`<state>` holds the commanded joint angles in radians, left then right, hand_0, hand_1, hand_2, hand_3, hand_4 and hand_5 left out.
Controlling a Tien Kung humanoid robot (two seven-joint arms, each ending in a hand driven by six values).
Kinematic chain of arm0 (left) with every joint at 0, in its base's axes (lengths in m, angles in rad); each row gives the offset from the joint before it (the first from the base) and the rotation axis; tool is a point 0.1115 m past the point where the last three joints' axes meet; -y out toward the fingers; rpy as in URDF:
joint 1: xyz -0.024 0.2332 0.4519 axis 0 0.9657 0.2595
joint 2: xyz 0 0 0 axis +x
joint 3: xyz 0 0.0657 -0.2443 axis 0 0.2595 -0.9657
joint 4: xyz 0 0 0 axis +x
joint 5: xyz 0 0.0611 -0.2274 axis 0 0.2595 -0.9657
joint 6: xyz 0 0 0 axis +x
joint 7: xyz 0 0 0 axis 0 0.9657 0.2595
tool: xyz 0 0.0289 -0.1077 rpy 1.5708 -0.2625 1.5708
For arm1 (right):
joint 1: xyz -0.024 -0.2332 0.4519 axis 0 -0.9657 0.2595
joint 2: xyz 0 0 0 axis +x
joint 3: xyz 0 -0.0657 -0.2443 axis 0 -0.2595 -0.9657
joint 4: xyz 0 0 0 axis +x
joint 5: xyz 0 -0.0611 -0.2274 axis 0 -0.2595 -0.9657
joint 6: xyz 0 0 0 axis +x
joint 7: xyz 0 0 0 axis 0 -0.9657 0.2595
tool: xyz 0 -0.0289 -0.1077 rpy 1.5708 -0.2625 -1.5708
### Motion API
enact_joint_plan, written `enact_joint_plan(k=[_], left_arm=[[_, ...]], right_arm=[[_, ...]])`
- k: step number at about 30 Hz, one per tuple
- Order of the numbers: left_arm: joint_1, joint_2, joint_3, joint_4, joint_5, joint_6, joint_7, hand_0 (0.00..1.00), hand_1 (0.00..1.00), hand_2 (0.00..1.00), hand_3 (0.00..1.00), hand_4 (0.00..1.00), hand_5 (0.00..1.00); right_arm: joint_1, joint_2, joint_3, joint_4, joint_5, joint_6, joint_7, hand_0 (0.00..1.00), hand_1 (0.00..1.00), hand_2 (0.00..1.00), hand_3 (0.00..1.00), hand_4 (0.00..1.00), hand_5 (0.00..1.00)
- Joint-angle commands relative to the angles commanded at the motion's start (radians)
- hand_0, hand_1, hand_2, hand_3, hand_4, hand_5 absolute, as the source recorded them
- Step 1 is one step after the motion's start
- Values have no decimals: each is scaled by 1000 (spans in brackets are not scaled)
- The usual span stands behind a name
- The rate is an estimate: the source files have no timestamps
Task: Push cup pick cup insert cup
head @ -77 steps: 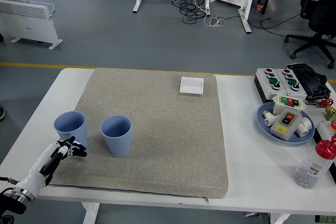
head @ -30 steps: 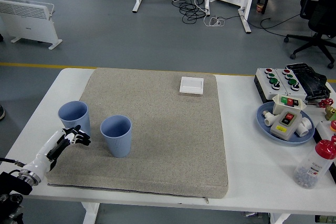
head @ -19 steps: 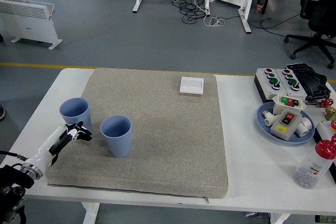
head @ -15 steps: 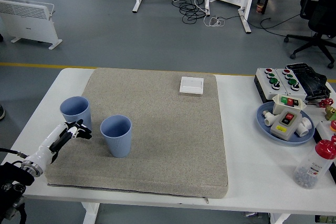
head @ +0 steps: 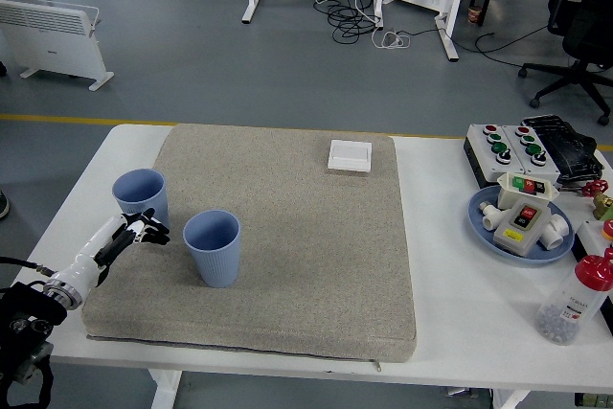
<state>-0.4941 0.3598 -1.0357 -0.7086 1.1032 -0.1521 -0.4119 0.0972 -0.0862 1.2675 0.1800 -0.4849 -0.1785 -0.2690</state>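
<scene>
Two pale blue ribbed plastic cups stand upright on a grey-beige felt mat: the left cup (head: 141,195) sits at the mat's left edge, and the near cup (head: 212,247) stands a little to its right and closer to the robot, with a clear gap between them. The left hand (head: 137,233), black-and-white on a slim forearm, comes in from the lower-left corner and presses its curled fingers (head: 150,231) against the lower near side of the left cup; the fingers are bunched, not wrapped around the wall, so it reads as a push contact and not a grasp. That placement fits the pushing step: nudging from low on the body should slide the cup across the mat without tipping it, and the cup likely needs to come fully onto the mat before it can be lifted and nested into the near cup. The right hand is not visible. The mat (head: 287,265) covers most of a white table (head: 479,313), its nap probably adding drag to any slide. Further along the mat lies a small white square switch plate (head: 350,155). At the table's right sit a box of coloured push-buttons (head: 506,146), a blue plate (head: 484,222) of switch parts, and a clear bottle with a red cap (head: 577,299). Beyond is a grey floor with a yellow line (head: 77,120), cables, and a white radiator (head: 53,31).
</scene>
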Motion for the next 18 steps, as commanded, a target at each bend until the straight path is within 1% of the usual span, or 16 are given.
enact_joint_plan(k=[14,18], left_arm=[[-69,-10,46,73,-25,-6,-14,675,517,486,463,535,998],[-79,-12,49,88,-28,-7,-17,683,517,486,463,535,998]], right_arm=[[1,2,-6,0,-1,-1,-2,733,673,707,599,156,474],[1,3,-8,0,0,-1,-3,733,673,707,599,155,473]])
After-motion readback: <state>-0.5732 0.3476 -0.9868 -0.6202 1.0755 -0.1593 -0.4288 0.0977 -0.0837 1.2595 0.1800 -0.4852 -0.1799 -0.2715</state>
